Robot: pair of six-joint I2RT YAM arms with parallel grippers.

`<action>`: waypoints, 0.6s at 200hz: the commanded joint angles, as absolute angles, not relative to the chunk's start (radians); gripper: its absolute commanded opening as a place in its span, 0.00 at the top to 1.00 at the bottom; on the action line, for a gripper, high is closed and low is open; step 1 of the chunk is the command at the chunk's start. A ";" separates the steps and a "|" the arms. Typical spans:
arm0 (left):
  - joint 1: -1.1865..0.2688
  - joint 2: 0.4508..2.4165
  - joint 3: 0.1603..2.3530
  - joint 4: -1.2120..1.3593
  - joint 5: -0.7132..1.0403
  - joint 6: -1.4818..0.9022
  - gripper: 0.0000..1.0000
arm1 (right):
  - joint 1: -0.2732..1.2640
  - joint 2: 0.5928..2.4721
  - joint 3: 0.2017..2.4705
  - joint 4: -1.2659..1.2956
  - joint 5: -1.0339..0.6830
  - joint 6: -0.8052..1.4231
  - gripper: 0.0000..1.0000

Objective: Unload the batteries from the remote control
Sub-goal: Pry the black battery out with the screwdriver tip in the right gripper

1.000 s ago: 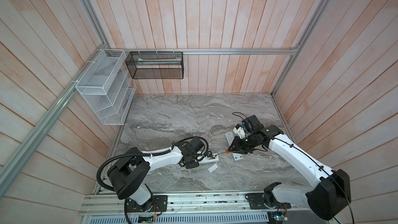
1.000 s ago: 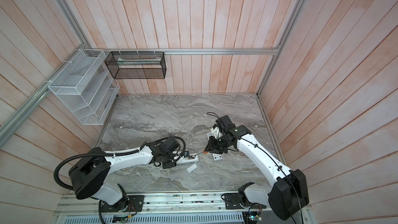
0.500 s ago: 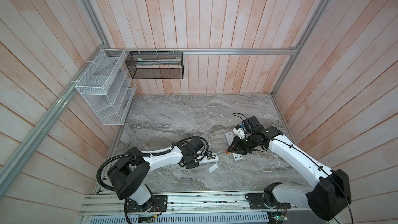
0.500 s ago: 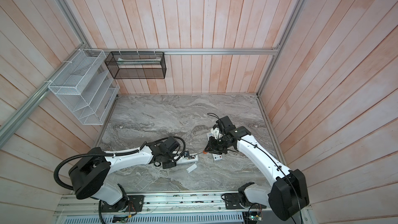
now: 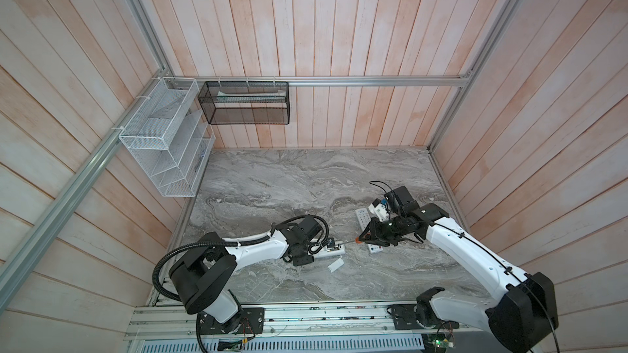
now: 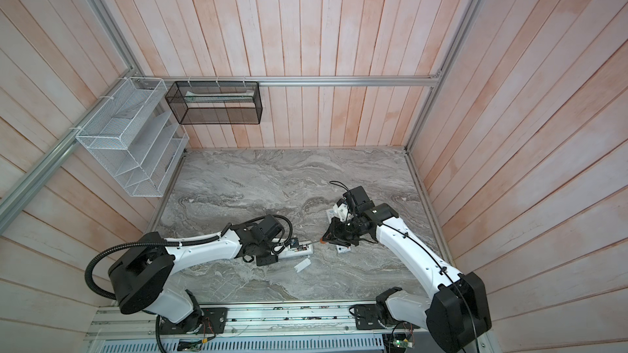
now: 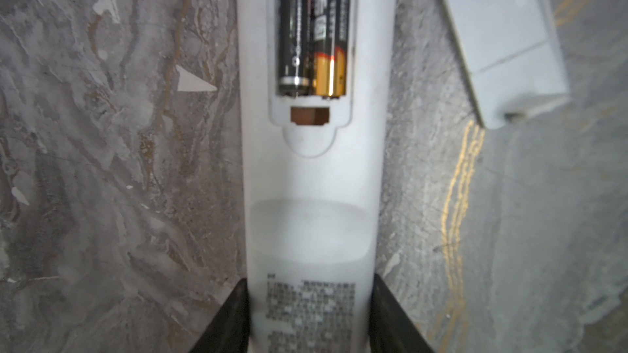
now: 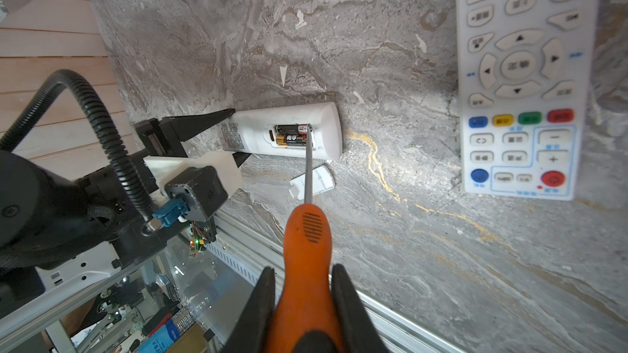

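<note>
Left tool (image 7: 307, 286) grips the remote (image 7: 312, 181), right tool (image 8: 304, 269) the screwdriver (image 8: 306, 239) at its batteries (image 7: 312, 28) (loose cover (image 8: 323, 178) beside).

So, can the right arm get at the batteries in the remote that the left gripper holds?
Probably yes: the cover lies off beside the remote, the batteries sit exposed, and the screwdriver in the right gripper has its tip at their end.

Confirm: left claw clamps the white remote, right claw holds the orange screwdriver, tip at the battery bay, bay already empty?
Not empty: the left wrist view shows two batteries in the bay. The rest holds: left claw clamps the white remote, right claw holds the orange screwdriver, tip at the bay.
</note>
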State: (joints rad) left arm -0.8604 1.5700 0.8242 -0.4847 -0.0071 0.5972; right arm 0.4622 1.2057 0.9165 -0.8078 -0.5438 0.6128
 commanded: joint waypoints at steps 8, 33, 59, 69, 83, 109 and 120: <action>-0.867 1.595 0.817 -0.477 0.002 0.601 0.95 | 0.471 1.175 0.931 -0.741 -0.651 0.642 1.00; -0.869 1.601 0.816 -0.477 0.005 0.601 0.95 | 0.471 1.172 0.954 -0.759 -0.650 0.642 1.00; -0.867 1.601 0.816 -0.479 0.008 0.601 0.95 | 0.471 1.174 0.966 -0.753 -0.652 0.649 1.00; -0.867 1.602 0.815 -0.479 0.009 0.602 0.95 | 0.471 1.175 0.970 -0.748 -0.652 0.652 1.00; -0.867 1.603 0.815 -0.480 0.013 0.601 0.95 | 0.471 1.180 0.977 -0.744 -0.654 0.653 1.00; -0.869 1.608 0.815 -0.483 0.022 0.601 0.95 | 0.472 1.189 0.985 -0.732 -0.653 0.658 1.00; -0.867 1.611 0.816 -0.485 0.029 0.601 0.95 | 0.471 1.193 0.987 -0.725 -0.652 0.658 1.00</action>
State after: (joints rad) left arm -0.8608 1.5730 0.8246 -0.4816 -0.0032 0.5945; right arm 0.4644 1.1873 0.9596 -0.7555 -0.6052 0.6525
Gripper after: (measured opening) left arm 0.501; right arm 0.263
